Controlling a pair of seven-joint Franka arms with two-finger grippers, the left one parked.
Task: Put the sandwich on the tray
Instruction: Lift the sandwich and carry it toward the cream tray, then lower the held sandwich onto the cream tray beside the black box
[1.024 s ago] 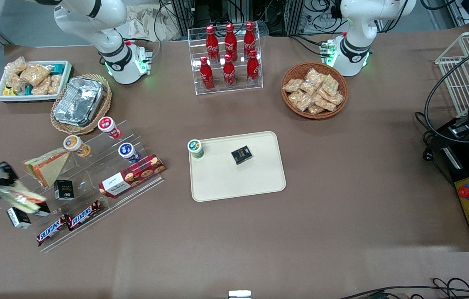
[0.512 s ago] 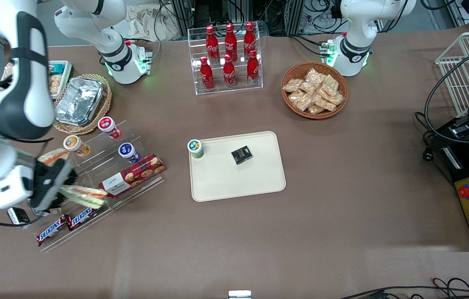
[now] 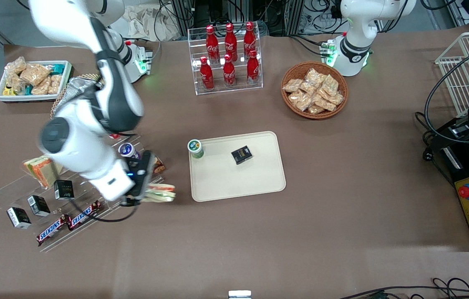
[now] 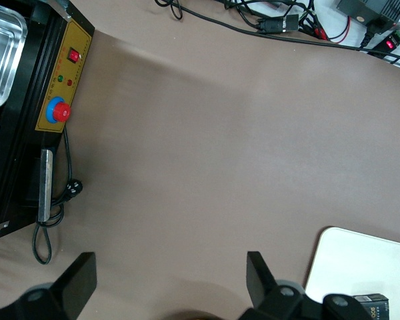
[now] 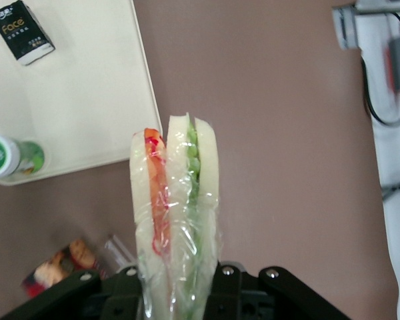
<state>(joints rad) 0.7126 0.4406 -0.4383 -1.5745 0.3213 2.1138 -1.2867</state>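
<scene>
The carry step looks to be in hand: the gripper [image 3: 145,192] has its fingers closed on the sandwich [image 3: 160,193], holding it above the table between the clear display rack [image 3: 93,182] and the tray [image 3: 238,166], just short of the tray's rim. The next move seems to call for a short travel over the rim and a descent onto bare tray, clear of the green-lidded cup [image 3: 195,148] and the black box [image 5: 21,31] marked "Face". Readable nearby: 2 "Snickers" bars [image 3: 68,222] and 6 red Coca-Cola bottles [image 3: 229,56]

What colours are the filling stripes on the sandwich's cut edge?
Red and green between pale bread, on the sandwich held by the gripper; clearest in the right wrist view.
</scene>
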